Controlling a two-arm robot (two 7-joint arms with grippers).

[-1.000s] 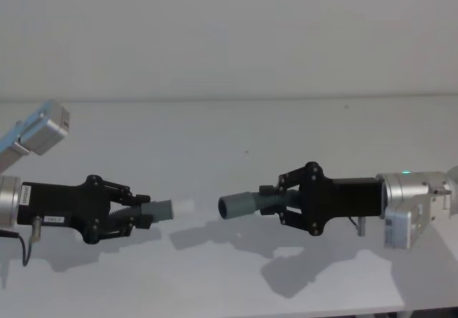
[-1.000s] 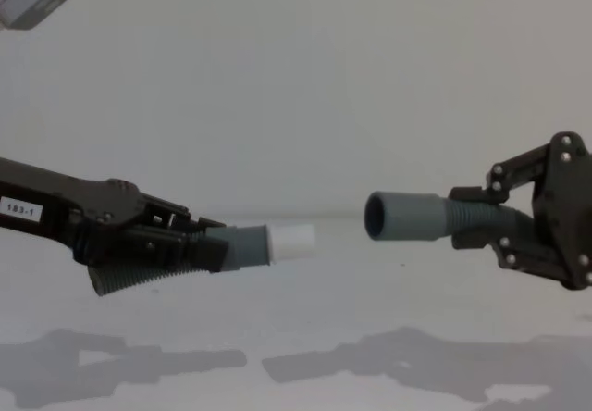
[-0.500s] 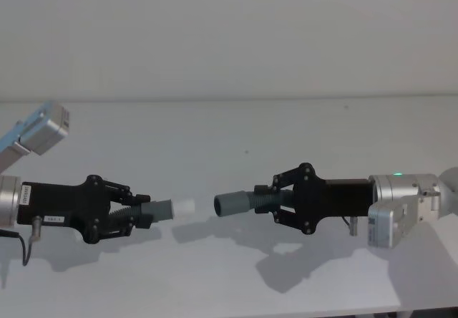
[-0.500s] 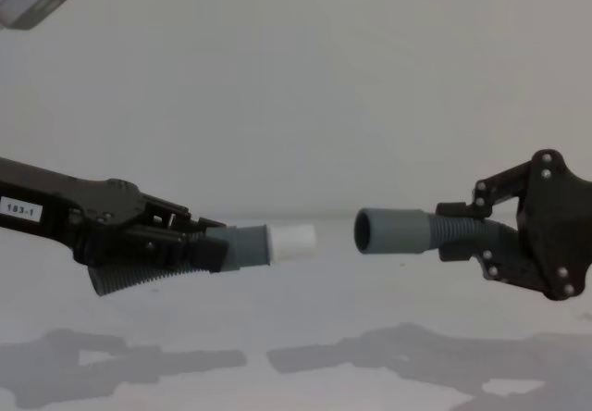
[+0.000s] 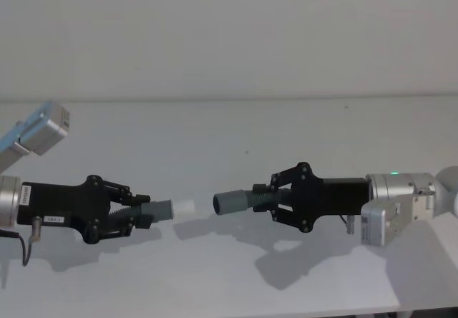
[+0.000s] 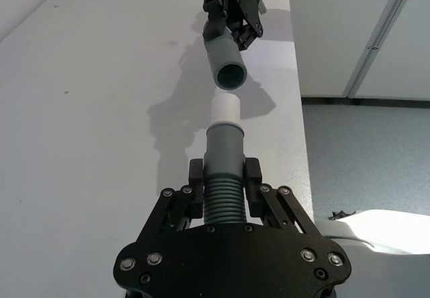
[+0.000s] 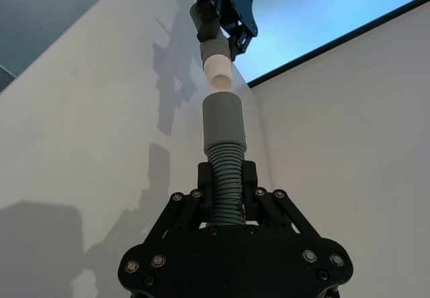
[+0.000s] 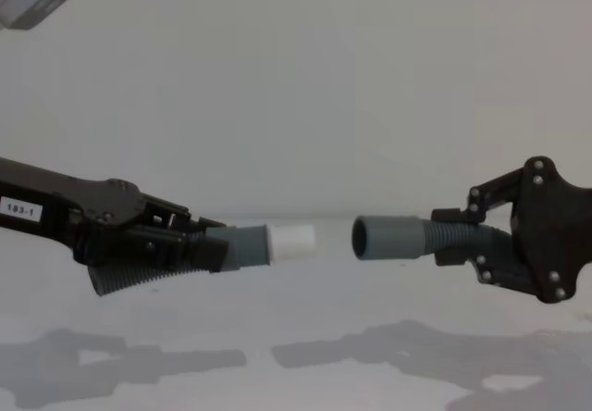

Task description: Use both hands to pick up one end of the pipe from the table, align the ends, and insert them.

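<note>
Now both hose pieces held off the counter (image 5: 236,128), facing each other; left hand (image 5: 136,216) clamped on the ribbed part of the white-tipped hose piece (image 5: 163,210), white tip (image 8: 291,242) pointing right; right hand (image 5: 275,203) clamped on the ribs of the cuffed hose piece (image 5: 240,201), grey cuff (image 8: 387,239) pointing left; tip and cuff near, roughly level, a small gap between, not touching.
</note>
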